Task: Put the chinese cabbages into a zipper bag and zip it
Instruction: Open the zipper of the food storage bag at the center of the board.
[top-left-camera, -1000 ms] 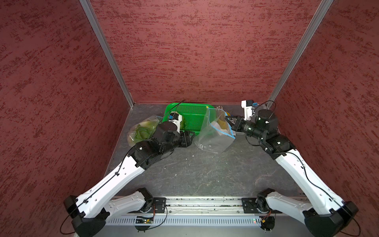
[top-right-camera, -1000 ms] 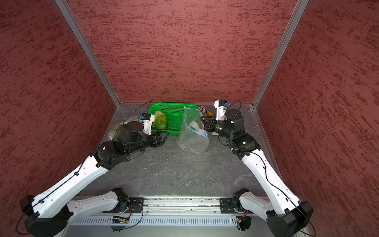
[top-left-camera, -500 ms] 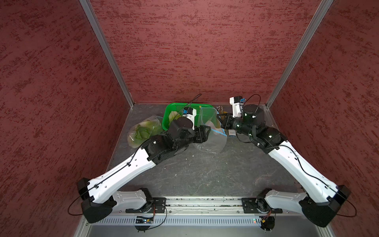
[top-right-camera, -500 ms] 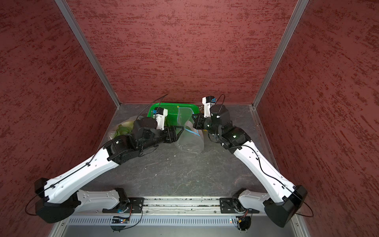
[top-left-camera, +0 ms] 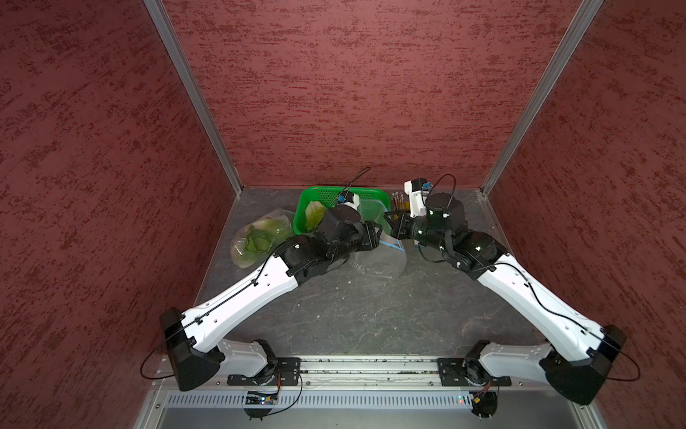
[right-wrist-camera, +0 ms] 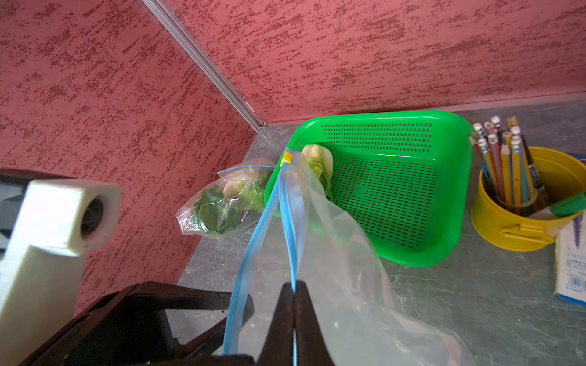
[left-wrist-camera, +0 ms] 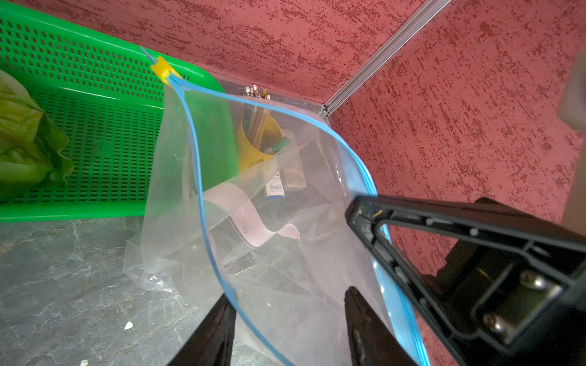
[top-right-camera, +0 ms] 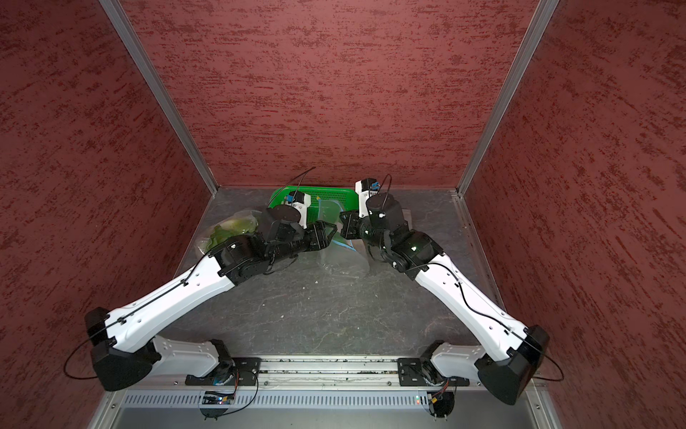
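Both arms have drawn together since a second ago: the left gripper has swung from the basket front to the bag, which the right gripper has carried inward and lower; in both top views the grippers nearly meet above the clear bag, though neither grip can be read there; a loose cabbage lies in the basket's left end, and a second bag of green leaves lies on the table left of the basket; the left wrist view alone shows the bag's mouth gaping, the left gripper's fingers spread apart with the near blue rim running between them, unpinched, and the yellow slider at the rim's far end; the right wrist view shows what the top views cannot: the right gripper clenched on the far zipper strip, with a pail of pencils beside the basket.
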Robot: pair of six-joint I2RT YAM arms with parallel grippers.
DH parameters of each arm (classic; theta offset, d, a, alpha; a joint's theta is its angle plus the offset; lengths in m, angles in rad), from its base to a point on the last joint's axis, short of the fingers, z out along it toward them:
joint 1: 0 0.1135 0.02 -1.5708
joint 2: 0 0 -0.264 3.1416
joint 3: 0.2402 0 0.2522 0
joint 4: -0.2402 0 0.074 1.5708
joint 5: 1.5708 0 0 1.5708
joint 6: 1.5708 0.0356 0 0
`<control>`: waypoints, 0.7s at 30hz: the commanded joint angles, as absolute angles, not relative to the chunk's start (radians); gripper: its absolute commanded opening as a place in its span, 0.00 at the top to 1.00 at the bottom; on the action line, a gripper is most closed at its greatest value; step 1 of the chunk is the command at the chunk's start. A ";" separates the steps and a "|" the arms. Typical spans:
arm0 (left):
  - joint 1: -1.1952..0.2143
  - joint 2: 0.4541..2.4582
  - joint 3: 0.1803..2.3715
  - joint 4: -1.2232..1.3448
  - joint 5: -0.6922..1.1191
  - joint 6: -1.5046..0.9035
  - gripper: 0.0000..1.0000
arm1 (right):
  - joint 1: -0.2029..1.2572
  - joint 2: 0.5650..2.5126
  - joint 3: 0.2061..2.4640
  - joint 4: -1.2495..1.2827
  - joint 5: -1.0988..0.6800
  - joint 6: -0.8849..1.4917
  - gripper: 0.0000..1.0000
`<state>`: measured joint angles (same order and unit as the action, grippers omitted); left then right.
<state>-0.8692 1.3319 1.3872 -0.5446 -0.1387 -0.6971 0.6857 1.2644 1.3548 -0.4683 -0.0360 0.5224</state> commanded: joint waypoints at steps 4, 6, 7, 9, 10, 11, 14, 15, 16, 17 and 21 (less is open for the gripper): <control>-0.850 1.343 1.371 -0.510 -0.115 -0.699 0.62 | 0.703 1.275 1.394 -0.456 -0.007 0.506 0.99; -0.850 1.333 1.352 -0.509 -0.132 -0.696 0.71 | 0.704 1.271 1.393 -0.454 -0.011 0.509 0.98; -0.846 1.328 1.342 -0.510 -0.139 -0.698 0.75 | 0.704 1.271 1.391 -0.455 -0.014 0.509 0.98; -0.837 1.318 1.328 -0.511 -0.136 -0.699 0.81 | 0.706 1.274 1.391 -0.460 -0.026 0.511 0.97; -0.836 1.312 1.321 -0.512 -0.138 -0.698 0.83 | 0.707 1.275 1.390 -0.463 -0.030 0.512 0.97; -0.836 1.306 1.317 -0.512 -0.143 -0.694 0.85 | 0.706 1.275 1.387 -0.465 -0.032 0.513 0.97; -0.838 1.290 1.306 -0.513 -0.152 -0.681 0.91 | 0.710 1.275 1.385 -0.475 -0.035 0.514 0.95; -0.838 1.284 1.303 -0.516 -0.153 -0.675 0.92 | 0.710 1.273 1.385 -0.478 -0.037 0.515 0.94; -0.839 1.278 1.300 -0.517 -0.155 -0.669 0.93 | 0.711 1.272 1.385 -0.481 -0.035 0.515 0.93; -0.839 1.274 1.299 -0.522 -0.155 -0.663 0.95 | 0.711 1.270 1.385 -0.484 -0.035 0.515 0.92; -0.842 1.249 1.300 -0.546 -0.163 -0.633 1.00 | 0.711 1.273 1.394 -0.495 -0.026 0.508 0.88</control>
<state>-0.8406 1.2800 1.3048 -0.5251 -0.1413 -0.6735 0.7040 1.2736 1.3552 -0.4759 -0.0322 0.5190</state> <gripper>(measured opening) 0.049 0.111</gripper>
